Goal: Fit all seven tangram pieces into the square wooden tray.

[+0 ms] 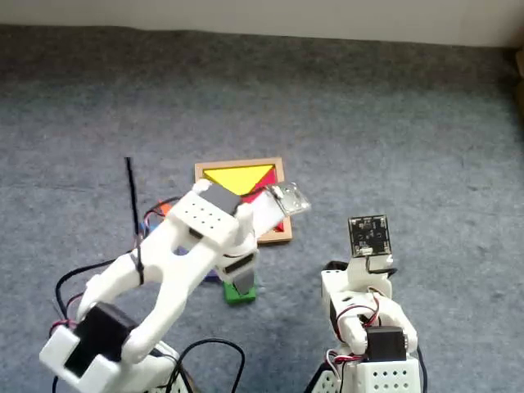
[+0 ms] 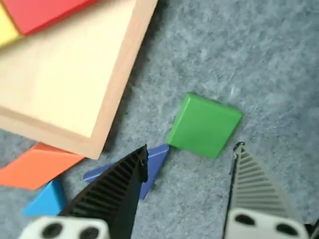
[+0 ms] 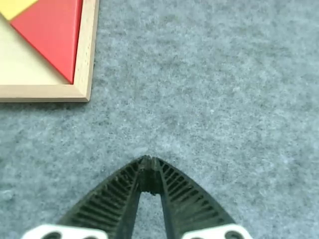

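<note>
Two pieces [image 1: 237, 176] lay in the tray [image 2: 124, 79], green square [image 2: 204, 125] sat off its corner, left gripper [image 2: 192, 148] gaped empty above it, right gripper [image 3: 149, 160] was closed, empty.

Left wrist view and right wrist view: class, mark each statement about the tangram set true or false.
1. The green square lies on the carpet, outside the wooden tray. True.
2. The left tool is shut on the green square. False: it is open and holds nothing.
3. A red triangle lies inside the wooden tray. True.
4. The right tool is open. False: it is shut, over bare carpet.
</note>
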Available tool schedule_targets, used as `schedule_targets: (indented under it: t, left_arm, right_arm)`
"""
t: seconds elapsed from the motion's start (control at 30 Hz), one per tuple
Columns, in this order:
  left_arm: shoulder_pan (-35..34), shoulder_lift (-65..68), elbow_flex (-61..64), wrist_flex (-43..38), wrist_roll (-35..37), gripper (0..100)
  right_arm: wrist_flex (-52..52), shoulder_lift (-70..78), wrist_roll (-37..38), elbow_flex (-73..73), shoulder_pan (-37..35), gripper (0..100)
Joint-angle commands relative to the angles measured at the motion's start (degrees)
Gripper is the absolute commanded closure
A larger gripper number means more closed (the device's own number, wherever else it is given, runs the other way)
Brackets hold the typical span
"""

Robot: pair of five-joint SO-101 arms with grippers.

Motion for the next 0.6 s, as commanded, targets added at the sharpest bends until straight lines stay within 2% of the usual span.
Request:
schedule_targets:
  t: [0.0,0.27,0.57]
  left_arm:
    - [4.2,4.0,-0.5,-2.5,-0.4,72]
    - [6.5,5.8,-0.2,-2.7,-0.3,72]
    - [3.5,6.0,0.5,-5.7,-0.4,73]
  right_arm:
    - [-0.2,-0.3,0.6,6.6,0.6,98.1]
    - [-1.7,-0.3,0.6,6.6,3.1,98.1]
    - [-2.2,-0.3,0.6,6.6,4.0,98.1]
